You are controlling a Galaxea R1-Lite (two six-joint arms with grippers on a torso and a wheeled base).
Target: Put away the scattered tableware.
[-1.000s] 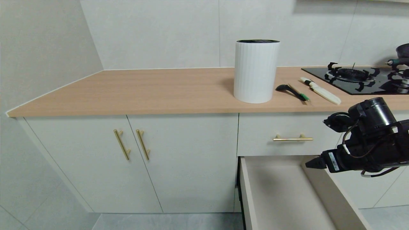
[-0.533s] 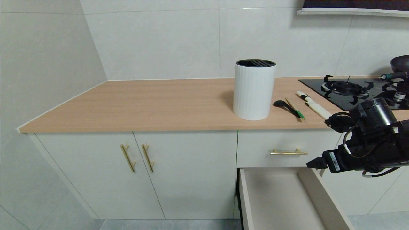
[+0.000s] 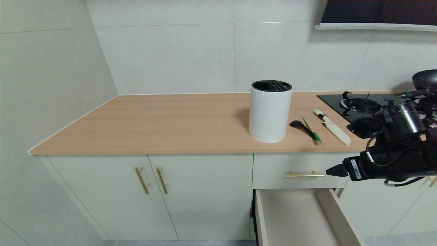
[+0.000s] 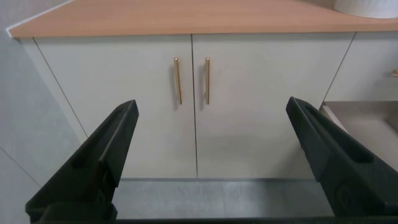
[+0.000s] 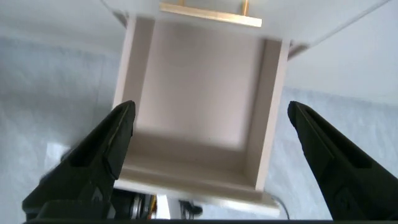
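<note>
My right gripper hangs spread wide above the open drawer, and my left gripper, fingers just as wide apart, faces the cabinet doors. Farther off on the counter, the spoon, chopsticks and knife lie side by side between the white holder and the stove.

Black spoon, chopsticks, knife flat on counter.

white ribbed holder, black ladle, wood-grain counter
</note>
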